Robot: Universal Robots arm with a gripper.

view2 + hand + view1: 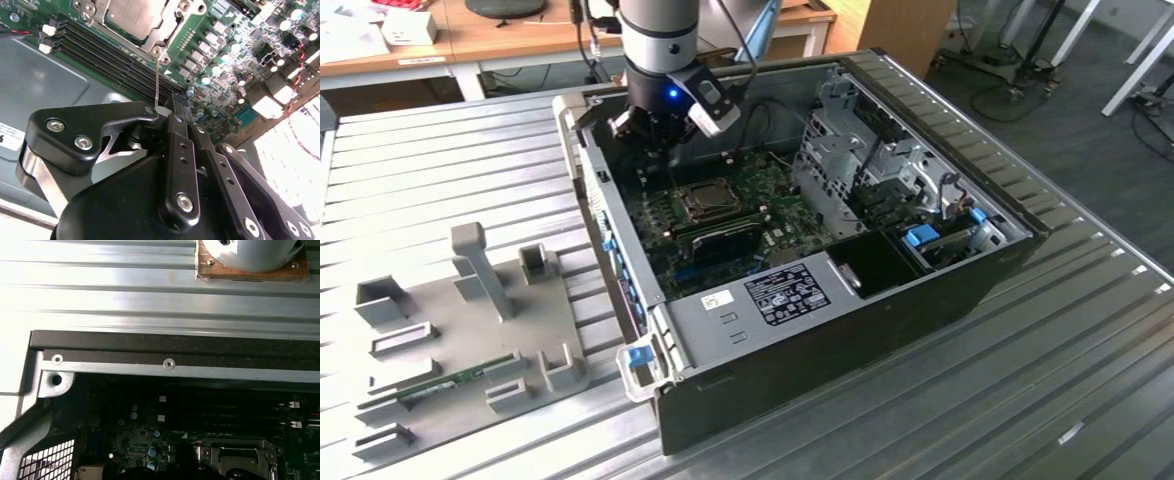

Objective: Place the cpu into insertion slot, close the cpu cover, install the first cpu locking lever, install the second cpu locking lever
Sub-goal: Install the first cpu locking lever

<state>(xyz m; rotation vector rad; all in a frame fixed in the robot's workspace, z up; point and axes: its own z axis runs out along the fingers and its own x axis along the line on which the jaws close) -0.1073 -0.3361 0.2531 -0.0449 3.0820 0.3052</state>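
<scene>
Hanging inside the open case (pixel 961 290), the jaws sit over the far end of the board (pixel 767 195) in the exterior view. The slot (pixel 700 198) lies just beside them, nearer the camera. The case rests on a ribbed metal surface (pixel 1067 380), and a grey tray (pixel 480 340) of fixtures lies well apart toward the exterior view's left. This view does not tell how the jaws stand.

The second wrist view shows them closely. The two black fingers (pixel 180 150) are pressed together with no gap between them. A thin lever (pixel 158 80) runs from the corner of the slot to the fingertips. I cannot tell whether it is pinched or only touching. Beyond it the cpu (pixel 131 14) lies flat in the slot, its grey top framed by the cover (pixel 161 36), which is down. Long black memory slots (pixel 110 55) run alongside.

The first wrist view shows the case's dark rim (pixel 150 342) with the surface behind it, and a round metal base (pixel 255 252) on a brown plate. The cover (pixel 215 447) is dim there.
</scene>
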